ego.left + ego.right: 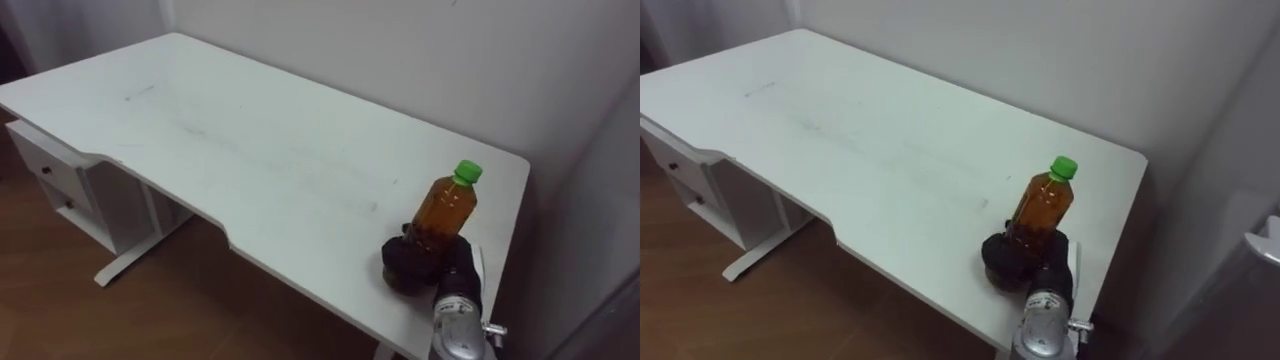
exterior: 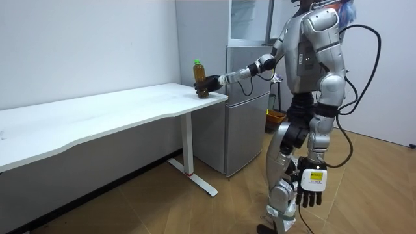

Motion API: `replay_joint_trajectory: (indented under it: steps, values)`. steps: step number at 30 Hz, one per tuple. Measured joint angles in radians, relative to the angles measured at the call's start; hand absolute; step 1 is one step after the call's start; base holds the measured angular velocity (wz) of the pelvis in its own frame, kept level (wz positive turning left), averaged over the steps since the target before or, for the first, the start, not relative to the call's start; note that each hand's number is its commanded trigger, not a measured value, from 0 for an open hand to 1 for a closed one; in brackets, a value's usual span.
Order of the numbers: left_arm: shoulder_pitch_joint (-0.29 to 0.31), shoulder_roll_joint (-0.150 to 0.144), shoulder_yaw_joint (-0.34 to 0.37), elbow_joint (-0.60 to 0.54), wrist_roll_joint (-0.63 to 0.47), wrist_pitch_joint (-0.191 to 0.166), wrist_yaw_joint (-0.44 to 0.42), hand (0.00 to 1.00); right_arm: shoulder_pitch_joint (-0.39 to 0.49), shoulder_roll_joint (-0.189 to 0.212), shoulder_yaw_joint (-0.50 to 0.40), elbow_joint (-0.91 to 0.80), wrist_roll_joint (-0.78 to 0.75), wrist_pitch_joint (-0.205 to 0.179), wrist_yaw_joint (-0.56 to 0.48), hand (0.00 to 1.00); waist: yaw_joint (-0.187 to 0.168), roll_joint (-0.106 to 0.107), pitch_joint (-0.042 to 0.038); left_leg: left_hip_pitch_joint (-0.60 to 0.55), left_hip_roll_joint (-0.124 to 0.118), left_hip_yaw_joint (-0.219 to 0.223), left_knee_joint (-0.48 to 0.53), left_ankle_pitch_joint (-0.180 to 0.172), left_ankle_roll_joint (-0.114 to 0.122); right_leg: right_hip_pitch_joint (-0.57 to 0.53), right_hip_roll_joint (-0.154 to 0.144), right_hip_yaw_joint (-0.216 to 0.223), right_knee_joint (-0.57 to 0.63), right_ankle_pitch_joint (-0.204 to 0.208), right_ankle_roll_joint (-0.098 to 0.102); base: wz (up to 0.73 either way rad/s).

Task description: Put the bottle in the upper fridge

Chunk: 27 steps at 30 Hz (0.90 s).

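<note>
Nearest the head camera, the right arm's silver wrist rises from the lower right edge, and just past it the dark right hand (image 1: 405, 270) is clenched round the lower part of the bottle (image 1: 443, 212). Its fingers wrap the bottle above its base, but whether the bottle's bottom touches the surface (image 1: 250, 140) cannot be told. The bottle is clear plastic filled with amber-brown liquid. It stands roughly upright in the grasp, with its green cap (image 1: 467, 172) on top and above the fingers.

Hand and bottle sit at the near right corner of the white surface, close to its right end and front edge. From there the top stretches away to the left, with a front edge that curves in along the middle. A white drawer unit (image 1: 55, 180) with dark knobs stands under the far left end, and below the front edge is a wooden floor (image 1: 200, 310). A pale wall (image 1: 400, 60) runs behind the surface.

In the room view the robot stands upright on the wooden floor in front of a grey fridge (image 2: 250, 123), which is set just beside the end of the surface. An upper fridge (image 2: 250, 19) is stacked on top of it. The right arm reaches out level toward the room view's left to the corner where the bottle is gripped. The left hand (image 2: 311, 185) hangs low beside the leg with relaxed, straight fingers, holding nothing.
</note>
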Motion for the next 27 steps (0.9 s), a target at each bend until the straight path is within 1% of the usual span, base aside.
replay_joint_trajectory:
  steps: [4, 6, 9, 12, 14, 15, 17, 18, 20, 21, 22, 23, 24, 25, 26, 27]
  values:
    - [0.001, -0.001, -0.008, -0.003, 0.000, -0.009, 0.000, 0.00, -0.003, 0.002, 0.000, -0.008, 0.044, 0.001, 0.042, 1.00, 0.001, 0.004, -0.0016, 0.001, 0.001, 0.005, 0.001, 0.000, 0.000, -0.004, 0.000, 0.003, 0.001, 0.001, -0.001, -0.02]
    - [0.002, -0.002, -0.004, -0.006, 0.008, -0.017, -0.004, 0.00, -0.003, 0.002, -0.001, -0.011, 0.043, 0.002, 0.064, 1.00, -0.001, 0.004, -0.0019, 0.001, 0.001, 0.005, 0.001, 0.000, 0.000, -0.003, 0.001, 0.005, 0.001, 0.001, -0.001, 0.00]
    - [0.002, -0.004, 0.024, -0.011, 0.061, -0.023, -0.025, 0.00, 0.000, 0.001, -0.002, -0.032, 0.037, 0.006, 0.102, 1.00, -0.007, 0.004, -0.0020, 0.001, 0.001, 0.007, 0.001, 0.000, 0.000, -0.003, 0.001, 0.010, 0.001, 0.001, -0.001, -0.01]
    - [0.002, -0.008, 0.033, -0.014, 0.080, -0.026, -0.031, 0.00, 0.000, -0.011, 0.000, -0.093, 0.038, 0.015, 0.154, 1.00, -0.011, 0.004, -0.0026, 0.009, 0.005, 0.027, -0.001, 0.000, 0.000, -0.008, 0.004, 0.032, 0.001, 0.004, -0.002, -0.18]
    - [0.002, -0.010, 0.046, -0.011, 0.081, -0.027, -0.039, 0.00, 0.005, -0.022, 0.000, -0.183, 0.033, 0.022, 0.192, 1.00, -0.025, 0.005, -0.0036, 0.017, 0.010, 0.049, -0.004, 0.000, 0.000, -0.008, 0.009, 0.053, 0.001, 0.008, -0.004, -0.22]
    - [0.000, -0.012, 0.056, -0.008, 0.081, -0.027, -0.039, 0.00, 0.013, -0.029, 0.000, -0.220, 0.030, 0.026, 0.199, 1.00, -0.030, 0.004, -0.0039, 0.019, 0.010, 0.052, -0.005, 0.000, 0.000, -0.008, 0.009, 0.055, 0.001, 0.009, -0.004, -0.16]
    - [-0.001, -0.014, 0.092, -0.005, 0.080, -0.028, -0.039, 0.00, 0.043, -0.058, 0.001, -0.366, 0.029, 0.028, 0.240, 1.00, -0.047, 0.005, -0.0048, 0.037, 0.015, 0.075, -0.011, 0.000, 0.000, 0.001, 0.013, 0.069, -0.002, 0.013, -0.006, -0.20]
    - [0.000, -0.014, 0.096, -0.003, 0.080, -0.029, -0.038, 0.00, 0.051, -0.066, 0.001, -0.395, 0.029, 0.028, 0.252, 1.00, -0.051, 0.006, -0.0053, 0.045, 0.015, 0.078, -0.011, 0.000, 0.000, 0.007, 0.014, 0.073, -0.002, 0.013, -0.006, -0.25]
    - [0.000, -0.012, 0.104, 0.006, 0.078, -0.036, -0.033, 0.00, 0.075, -0.081, 0.001, -0.476, 0.029, 0.029, 0.285, 1.00, -0.070, 0.009, -0.0093, 0.081, 0.020, 0.113, -0.022, 0.000, 0.000, 0.028, 0.017, 0.099, -0.001, 0.013, -0.005, -0.27]
    - [0.000, -0.012, 0.105, 0.006, 0.078, -0.039, -0.032, 0.00, 0.076, -0.085, 0.001, -0.491, 0.029, 0.031, 0.294, 1.00, -0.077, 0.009, -0.0109, 0.087, 0.021, 0.120, -0.026, 0.000, 0.000, 0.029, 0.019, 0.106, 0.000, 0.013, -0.006, -0.28]
    - [0.000, -0.012, 0.110, 0.004, 0.077, -0.042, -0.026, 0.00, 0.077, -0.097, 0.001, -0.526, 0.023, 0.041, 0.310, 1.00, -0.090, 0.008, -0.0115, 0.091, 0.023, 0.130, -0.031, 0.000, 0.000, 0.030, 0.020, 0.113, 0.001, 0.018, -0.008, -0.23]
    - [-0.001, -0.012, 0.114, 0.002, 0.077, -0.046, -0.020, 0.00, 0.079, -0.116, 0.001, -0.575, -0.006, 0.064, 0.318, 1.00, -0.110, 0.005, -0.0140, 0.089, 0.024, 0.136, -0.029, 0.000, 0.000, 0.027, 0.021, 0.117, 0.001, 0.022, -0.010, -0.21]
    - [-0.002, -0.013, 0.121, 0.002, 0.078, -0.046, -0.019, 0.00, 0.079, -0.127, 0.001, -0.600, -0.018, 0.070, 0.323, 1.00, -0.115, 0.004, -0.0150, 0.089, 0.025, 0.140, -0.030, 0.000, 0.000, 0.025, 0.022, 0.120, 0.001, 0.023, -0.012, -0.27]
    - [-0.001, -0.014, 0.130, 0.004, 0.078, -0.046, -0.017, 0.00, 0.078, -0.151, 0.000, -0.640, -0.041, 0.075, 0.337, 1.00, -0.119, 0.002, -0.0171, 0.095, 0.029, 0.157, -0.032, -0.001, 0.000, 0.024, 0.026, 0.137, 0.000, 0.028, -0.014, -0.32]
    - [0.001, -0.013, 0.131, 0.004, 0.078, -0.046, -0.015, 0.00, 0.078, -0.173, -0.002, -0.677, -0.051, 0.075, 0.345, 1.00, -0.129, 0.000, -0.0208, 0.102, 0.030, 0.165, -0.034, -0.001, -0.001, 0.026, 0.029, 0.147, 0.000, 0.031, -0.016, -0.31]
    - [0.002, -0.013, 0.132, 0.004, 0.078, -0.046, -0.013, 0.00, 0.078, -0.182, -0.002, -0.697, -0.053, 0.075, 0.347, 1.00, -0.136, -0.001, -0.0223, 0.106, 0.031, 0.168, -0.035, -0.001, -0.001, 0.028, 0.030, 0.151, 0.001, 0.031, -0.017, -0.24]
